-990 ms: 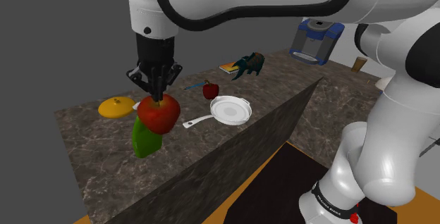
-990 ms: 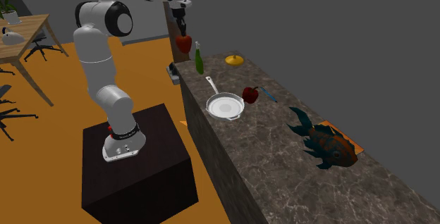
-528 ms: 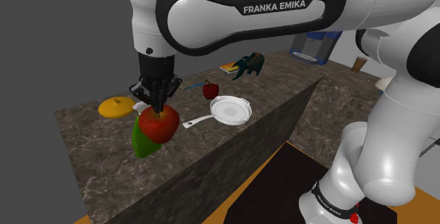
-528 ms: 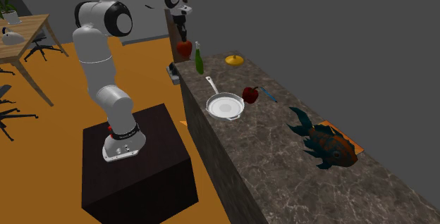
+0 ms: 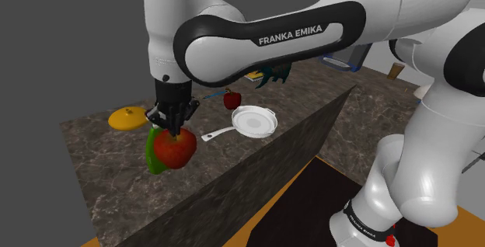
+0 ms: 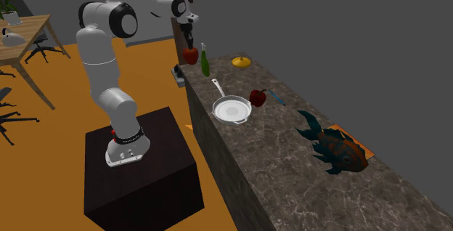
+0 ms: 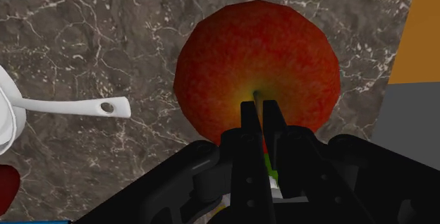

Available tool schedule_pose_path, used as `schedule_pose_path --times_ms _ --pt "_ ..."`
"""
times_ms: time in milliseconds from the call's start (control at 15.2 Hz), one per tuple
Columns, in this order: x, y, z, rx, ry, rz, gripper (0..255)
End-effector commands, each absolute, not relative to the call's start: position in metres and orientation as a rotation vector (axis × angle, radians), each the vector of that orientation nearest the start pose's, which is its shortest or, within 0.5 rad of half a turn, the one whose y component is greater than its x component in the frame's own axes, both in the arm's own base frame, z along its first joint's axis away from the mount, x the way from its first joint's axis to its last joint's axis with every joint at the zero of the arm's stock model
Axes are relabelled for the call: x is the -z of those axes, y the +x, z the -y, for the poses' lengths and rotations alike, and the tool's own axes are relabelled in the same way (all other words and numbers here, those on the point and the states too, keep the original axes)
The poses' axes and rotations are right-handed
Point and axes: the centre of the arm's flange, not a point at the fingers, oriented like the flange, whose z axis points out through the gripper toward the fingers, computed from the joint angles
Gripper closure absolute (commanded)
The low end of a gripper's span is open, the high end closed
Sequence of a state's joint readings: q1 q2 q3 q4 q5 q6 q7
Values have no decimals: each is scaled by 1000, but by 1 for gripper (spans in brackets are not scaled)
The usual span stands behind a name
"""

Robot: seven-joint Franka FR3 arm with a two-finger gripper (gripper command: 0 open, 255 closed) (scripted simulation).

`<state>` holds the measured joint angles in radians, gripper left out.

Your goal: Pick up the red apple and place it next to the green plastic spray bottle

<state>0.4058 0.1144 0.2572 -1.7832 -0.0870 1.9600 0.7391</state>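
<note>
Gripping red apple (image 5: 174, 149) by its top, gripper (image 5: 172, 128) fingers pinched tight on the stem. Hanging just beside green spray bottle (image 5: 151, 153), low over dark marbled counter (image 5: 101, 172). White pan (image 5: 255, 120) well apart from bottle.

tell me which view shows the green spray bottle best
The second exterior view: the slim green spray bottle stands whole and upright at the dark marbled counter's end. In the shoulder view the round red apple, clasped by the black gripper, hides all but its green side. The wrist view faces the apple's top.
</note>
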Motion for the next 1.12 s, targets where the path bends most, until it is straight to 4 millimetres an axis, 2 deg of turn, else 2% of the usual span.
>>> schedule_pose_path --times_ms 0,1056 --pt "-483 481 -362 134 -3135 -76 255" --pt "-398 481 -362 134 -3135 -76 255"
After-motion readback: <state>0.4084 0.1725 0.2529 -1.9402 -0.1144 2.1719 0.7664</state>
